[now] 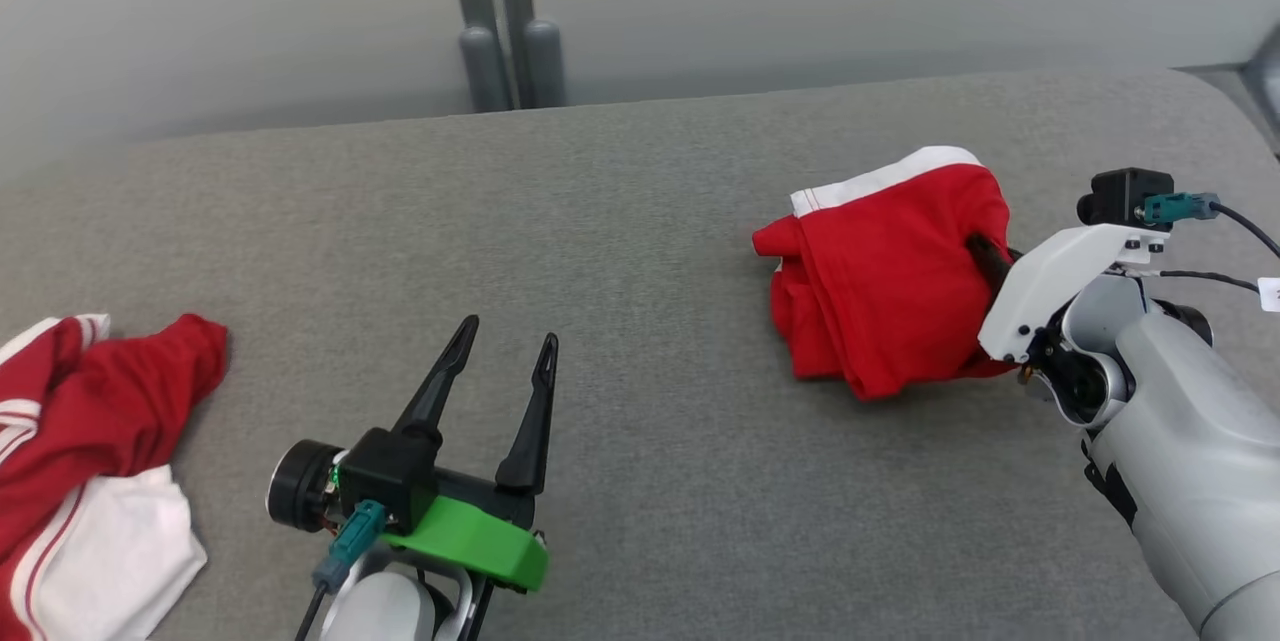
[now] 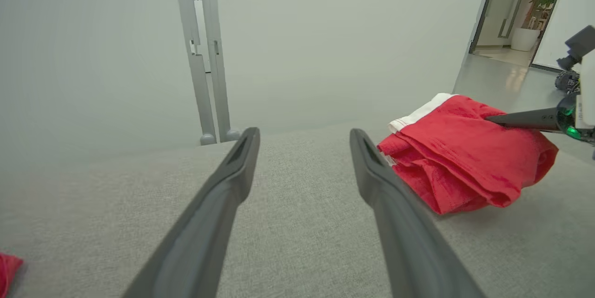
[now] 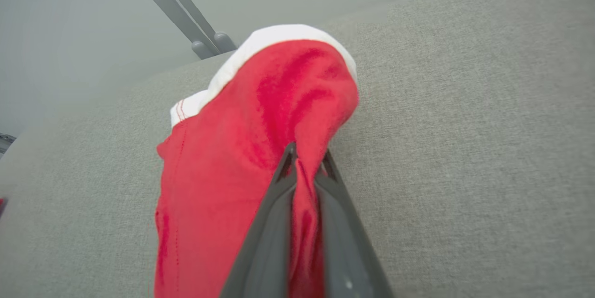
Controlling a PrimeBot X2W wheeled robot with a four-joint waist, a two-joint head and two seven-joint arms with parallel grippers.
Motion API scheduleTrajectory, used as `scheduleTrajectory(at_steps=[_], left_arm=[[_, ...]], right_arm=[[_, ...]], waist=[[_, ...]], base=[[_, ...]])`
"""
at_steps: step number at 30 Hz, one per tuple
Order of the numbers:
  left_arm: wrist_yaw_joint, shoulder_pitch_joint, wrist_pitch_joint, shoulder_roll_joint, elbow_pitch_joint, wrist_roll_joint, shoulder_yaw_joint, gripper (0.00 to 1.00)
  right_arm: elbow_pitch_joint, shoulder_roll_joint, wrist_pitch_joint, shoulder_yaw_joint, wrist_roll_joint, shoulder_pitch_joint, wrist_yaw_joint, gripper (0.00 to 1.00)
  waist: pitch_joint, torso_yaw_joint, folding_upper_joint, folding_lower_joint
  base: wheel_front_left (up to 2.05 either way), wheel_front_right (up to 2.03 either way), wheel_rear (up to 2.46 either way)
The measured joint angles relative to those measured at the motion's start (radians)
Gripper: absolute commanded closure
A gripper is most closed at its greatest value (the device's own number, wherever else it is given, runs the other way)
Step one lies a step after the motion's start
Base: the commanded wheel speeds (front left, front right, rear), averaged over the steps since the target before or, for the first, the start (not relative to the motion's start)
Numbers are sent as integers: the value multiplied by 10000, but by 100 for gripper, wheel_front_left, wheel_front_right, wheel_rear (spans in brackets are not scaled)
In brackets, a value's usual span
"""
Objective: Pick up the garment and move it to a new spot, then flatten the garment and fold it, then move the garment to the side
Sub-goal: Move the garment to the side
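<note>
Garment (image 1: 880, 291), a soft red knit piece with a white ribbed band along one edge, is bunched into a lumpy, roughly folded bundle and is caught at one side by my right end effector (image 3: 307, 161). Its two long dark fingers are pressed almost together, with a thin pleat of red cloth pinched between them near the tips. From my right wrist, the fabric rises beyond the fingertips into a rounded hump capped by the white band, with a line of stitching running down the side left of the fingers. The bundle's lower folds rest on the counter (image 1: 650, 221), which is covered in a grey woven cloth with a fine, even grain.

My left end effector (image 1: 508, 331) holds nothing. Its two tapered black fingers are spread wide in a V above the bare grey weave, and behind them sit a black housing and a bright green plastic bracket. Seen from my left wrist, the garment (image 2: 465, 158) lies ahead and to the right of these fingers, well apart from them, with layered edges stacked at its near side.

A second piece of clothing (image 1: 90, 441), red with white panels and thin stripes, lies crumpled well to the left of my left end effector. Two smooth grey posts (image 1: 510, 21) stand beyond the counter's far edge.
</note>
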Motion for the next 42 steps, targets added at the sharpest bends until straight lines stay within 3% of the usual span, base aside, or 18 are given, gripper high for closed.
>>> scheduleTrajectory(at_steps=[8, 13, 18, 24, 29, 30, 31, 42], left_arm=[[-40, -447, 0, 21, 29, 128, -107, 0], [-73, -805, -2, 119, -67, 270, -121, 0], [-104, -1054, 0, 259, -17, 286, -134, 0], [-115, -1223, 0, 309, 38, 257, -159, 0], [-117, -1460, 0, 376, -13, 263, -171, 0], [-117, -1496, 0, 380, -21, 263, -165, 0], [-117, -1517, 0, 384, -25, 265, -157, 0], [-104, -1516, 0, 372, -107, 263, 61, 0]], right_arm=[[-284, -242, -472, 199, 414, -132, 0, 100], [-456, -899, -976, 439, 460, -511, 0, 100], [-316, -1816, -1636, 807, 401, -931, 0, 100], [830, -2731, -2334, 1030, 176, -1573, 2, 100], [1643, -2945, -2940, 1361, -163, -2200, 2, 100], [1799, -2951, -3064, 1411, -222, -2310, 2, 63], [1929, -2945, -3145, 1440, -222, -2383, 2, 0], [2468, -2915, -3900, 1829, -401, -2811, 2, 0]], waist=[[294, -1424, 0, 0], [838, -1804, 0, 0], [1456, -1835, 0, 0], [2036, -1544, 0, 0], [2407, -1258, 0, 1], [2483, -1198, 0, 0], [2536, -1153, 0, 0], [2486, -877, 0, 1]], base=[[0, 0, 0], [0, 0, 0], [0, 0, 0], [0, 0, 0], [0, 0, 0], [0, 0, 0], [0, 0, 0], [0, 0, 0]])
